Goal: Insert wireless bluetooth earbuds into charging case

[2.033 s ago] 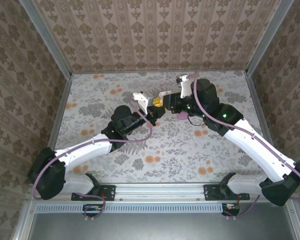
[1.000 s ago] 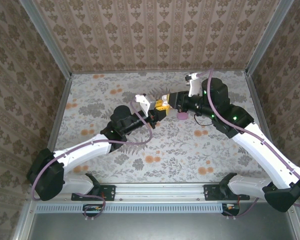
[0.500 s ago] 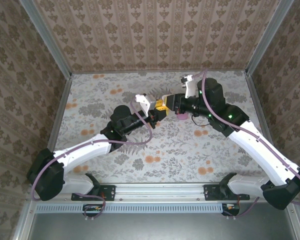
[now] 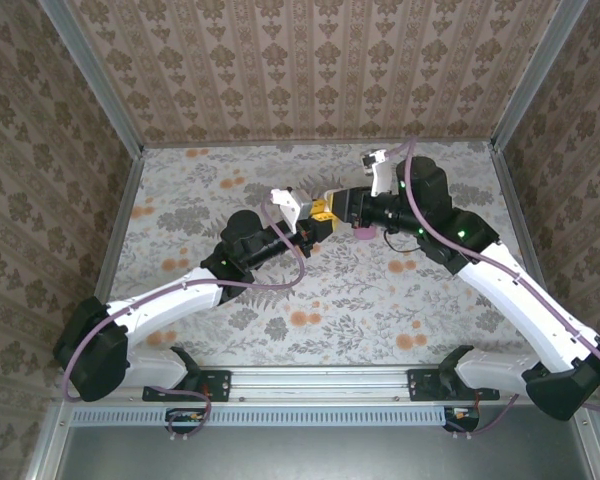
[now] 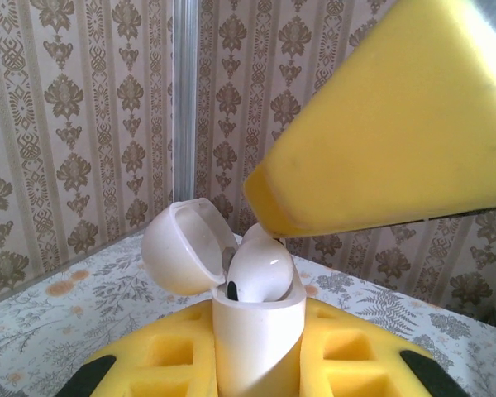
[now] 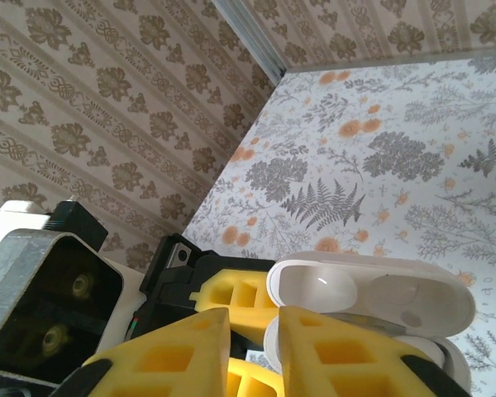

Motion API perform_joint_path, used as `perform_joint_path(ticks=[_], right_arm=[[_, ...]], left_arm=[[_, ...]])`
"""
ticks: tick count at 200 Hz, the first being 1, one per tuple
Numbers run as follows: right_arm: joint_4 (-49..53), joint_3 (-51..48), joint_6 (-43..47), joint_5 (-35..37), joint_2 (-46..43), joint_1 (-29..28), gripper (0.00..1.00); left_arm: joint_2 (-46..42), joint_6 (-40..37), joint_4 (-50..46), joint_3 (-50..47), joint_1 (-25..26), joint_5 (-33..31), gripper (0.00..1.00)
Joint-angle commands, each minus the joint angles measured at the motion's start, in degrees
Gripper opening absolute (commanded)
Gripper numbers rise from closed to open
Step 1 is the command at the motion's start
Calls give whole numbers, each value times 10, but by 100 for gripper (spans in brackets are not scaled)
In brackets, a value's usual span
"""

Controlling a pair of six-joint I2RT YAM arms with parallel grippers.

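The white charging case [image 5: 256,335] stands upright with my left gripper [image 5: 256,357] shut on it between yellow foam pads. Its lid [image 5: 180,246] hangs open to the left. A glossy white earbud [image 5: 263,266] sits in the case's mouth. One yellow finger [image 5: 380,141] of my right gripper touches the earbud from above. In the right wrist view my right gripper [image 6: 255,331] hovers over the open lid [image 6: 372,298], jaws a narrow gap apart with nothing between them. Seen from above, both grippers meet at mid-table, left [image 4: 313,226] and right [image 4: 326,207].
A small pink object [image 4: 363,233] lies on the flower-printed table [image 4: 280,290] just below my right wrist. Patterned walls close in the table on three sides. The left gripper's black body [image 6: 172,269] sits close under my right fingers.
Since one second ago my right gripper has shifted slightly left, closer onto the case. The left arm has kept still with the case.
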State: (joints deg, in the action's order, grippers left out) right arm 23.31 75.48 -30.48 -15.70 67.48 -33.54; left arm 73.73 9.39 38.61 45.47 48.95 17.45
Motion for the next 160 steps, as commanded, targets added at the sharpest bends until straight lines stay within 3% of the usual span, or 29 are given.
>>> perform_joint_path(ticks=[1,44,81,130,160], right_arm=[[-5,6,-6,19,-27,16,27],[62,22,-27,28,-18,95,39],[71,27,-75,-130,29,183,47],[86,53,-76,-270,90,191,50],[96,60,-67,-312,109,192,50]], left_arm=[[-15,-9,-1,22,0,14,20],[-22,-37,-37,31,0,57,20],[-25,-65,-85,55,2,97,20],[-24,-74,-104,70,1,116,20],[-23,-77,-112,75,3,118,20]])
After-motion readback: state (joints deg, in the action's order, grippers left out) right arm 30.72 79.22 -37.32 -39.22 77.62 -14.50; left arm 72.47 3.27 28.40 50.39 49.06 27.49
